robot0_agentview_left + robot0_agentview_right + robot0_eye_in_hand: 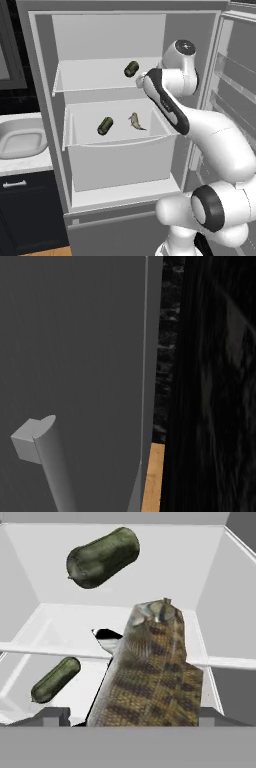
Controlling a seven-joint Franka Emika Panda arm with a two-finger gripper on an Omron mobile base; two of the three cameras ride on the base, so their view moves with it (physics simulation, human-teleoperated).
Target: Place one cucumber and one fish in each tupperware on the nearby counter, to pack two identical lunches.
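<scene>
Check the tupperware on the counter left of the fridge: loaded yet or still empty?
Empty, as far as visible. The tupperware shows a bare grey inside; both cucumbers and a fish lie in the fridge.

Brown-mottled fish (pixel 150 672), dark green cucumbers (pixel 102 558), white fridge shelves (pixel 120 150), black-banded white arm (pixel 200 130).

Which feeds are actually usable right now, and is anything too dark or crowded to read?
Left base view: evenly lit, sharp; two cucumbers and a fish read clearly. Right base view: blocked by the grey fridge door, right side nearly black. Hand view: bright, a fish looms huge in the foreground.
</scene>
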